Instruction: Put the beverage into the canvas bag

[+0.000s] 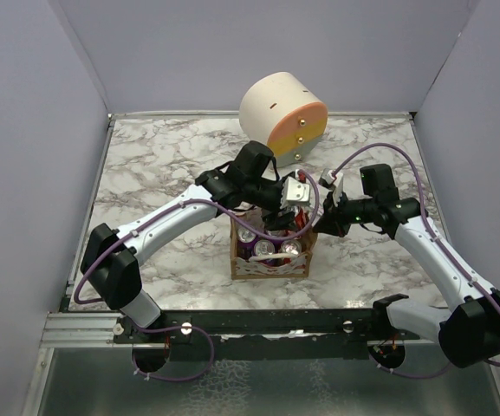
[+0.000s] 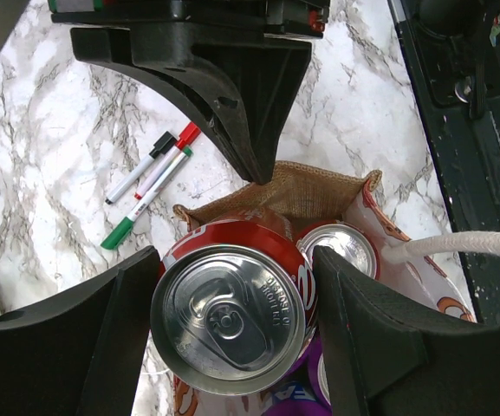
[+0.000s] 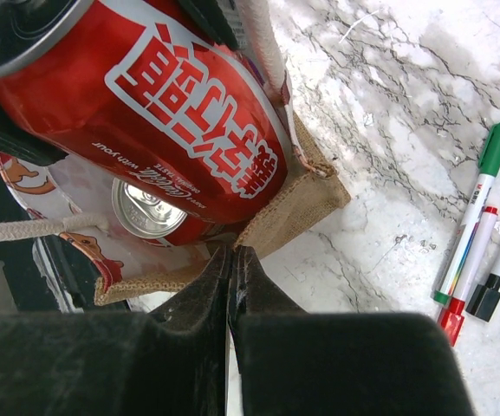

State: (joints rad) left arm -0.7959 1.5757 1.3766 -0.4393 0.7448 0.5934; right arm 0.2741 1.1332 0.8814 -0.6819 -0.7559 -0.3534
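The beverage, a red cola can (image 2: 232, 316), sits between my left gripper's (image 2: 237, 322) two black fingers, which are shut on its sides. It hangs top up just above the open mouth of the canvas bag (image 2: 306, 192). The right wrist view shows the same can (image 3: 172, 113) tilted over the bag (image 3: 297, 208). Inside the bag stand another red can (image 2: 340, 247) and purple cans (image 2: 353, 381). My right gripper (image 3: 232, 250) is shut, its tips pinched on the bag's burlap rim at the right side. From above, the bag (image 1: 271, 269) stands between both arms.
Three markers (image 2: 150, 178) lie on the marble beside the bag, and the right wrist view shows the markers (image 3: 479, 234) too. A cream-and-orange round box (image 1: 284, 117) stands at the back. The bag's white rope handle (image 2: 457, 243) lies across the front of the bag.
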